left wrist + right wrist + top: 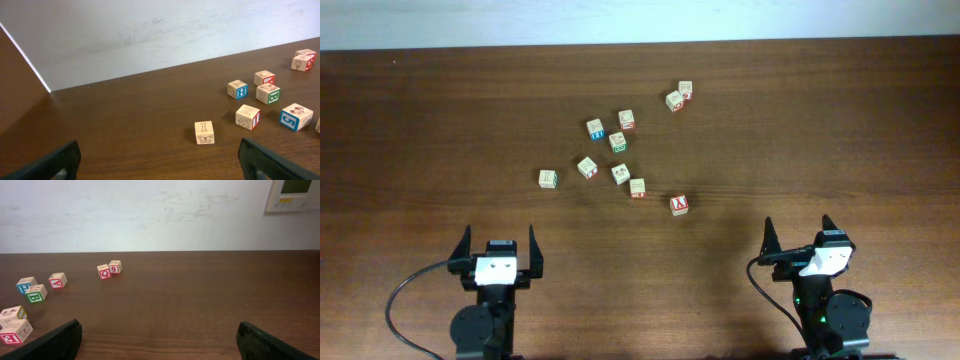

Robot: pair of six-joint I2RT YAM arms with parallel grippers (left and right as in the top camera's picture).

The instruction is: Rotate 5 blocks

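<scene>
Several small pale wooden blocks lie scattered on the brown table (840, 130), in a loose cluster around a green-lettered block (617, 142). A red-printed block (679, 204) is the nearest to my right gripper (798, 228); the leftmost block (548, 178) lies ahead of my left gripper (500, 242). Both grippers sit near the front edge, open and empty, well short of the blocks. In the left wrist view a butterfly-printed block (204, 132) lies just beyond the left gripper (160, 161). The right gripper (159, 341) faces bare wood, with a red-bordered block (15, 331) at far left.
A pair of blocks (680, 95) lies apart at the back right of the cluster. A pale wall (150, 210) runs behind the table's far edge, with a wall panel (292, 195) at the upper right. A black cable (405, 295) loops beside the left arm's base.
</scene>
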